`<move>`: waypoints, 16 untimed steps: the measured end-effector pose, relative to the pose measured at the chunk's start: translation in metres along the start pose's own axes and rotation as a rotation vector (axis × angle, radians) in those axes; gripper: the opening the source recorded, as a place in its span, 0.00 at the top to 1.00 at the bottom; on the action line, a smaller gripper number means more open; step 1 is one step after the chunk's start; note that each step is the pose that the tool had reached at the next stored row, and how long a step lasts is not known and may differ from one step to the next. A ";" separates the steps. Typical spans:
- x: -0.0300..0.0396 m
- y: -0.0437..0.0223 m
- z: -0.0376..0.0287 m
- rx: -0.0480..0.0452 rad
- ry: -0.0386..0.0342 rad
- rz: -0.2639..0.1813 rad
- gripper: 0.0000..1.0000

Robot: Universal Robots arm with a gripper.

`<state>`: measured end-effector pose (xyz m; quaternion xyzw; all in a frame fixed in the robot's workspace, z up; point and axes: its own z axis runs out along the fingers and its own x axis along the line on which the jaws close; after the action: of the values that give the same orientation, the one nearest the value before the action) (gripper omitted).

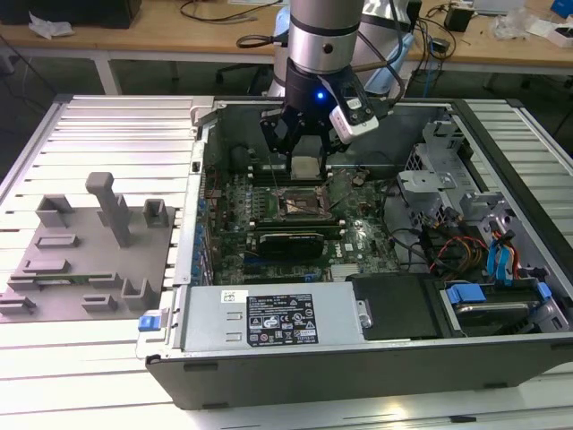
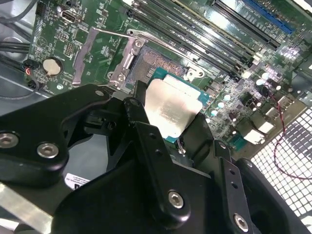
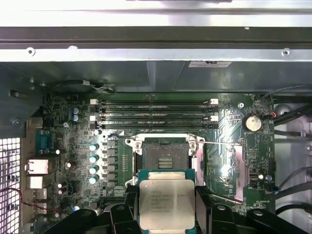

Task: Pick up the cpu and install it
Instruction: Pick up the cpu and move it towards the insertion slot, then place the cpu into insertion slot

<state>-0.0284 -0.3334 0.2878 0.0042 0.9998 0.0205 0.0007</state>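
Observation:
The cpu point(image 1: 305, 166), a flat square chip with a silvery top, hangs inside the open computer case with my gripper point(image 1: 306, 154) shut on its edges. It hovers a little above the motherboard, just off the open socket point(image 1: 302, 204), whose metal frame is lifted back. In the first wrist view the cpu point(image 3: 166, 204) sits between the black fingers point(image 3: 127, 212), beside the bare socket point(image 3: 163, 157). In the second wrist view the cpu point(image 2: 170, 109) partly overlaps the socket point(image 2: 155, 61), with the black gripper links in front.
Memory slots point(image 3: 153, 114) run beside the socket. Case walls point(image 1: 199, 170) surround the board. A power supply point(image 1: 269, 318) lies at the near edge, with a drive cage and cables point(image 1: 457, 242) on the exterior view's right. A grey fixture tray point(image 1: 89, 251) lies on the exterior view's left.

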 end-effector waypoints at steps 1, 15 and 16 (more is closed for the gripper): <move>0.0000 0.0000 0.0003 -0.0002 -0.0001 0.000 0.45; -0.0001 0.0000 0.0009 -0.0002 -0.0009 0.019 0.45; 0.0000 0.0000 0.0009 -0.0001 -0.0021 0.048 0.45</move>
<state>-0.0284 -0.3334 0.2869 0.0284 0.9994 0.0206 0.0013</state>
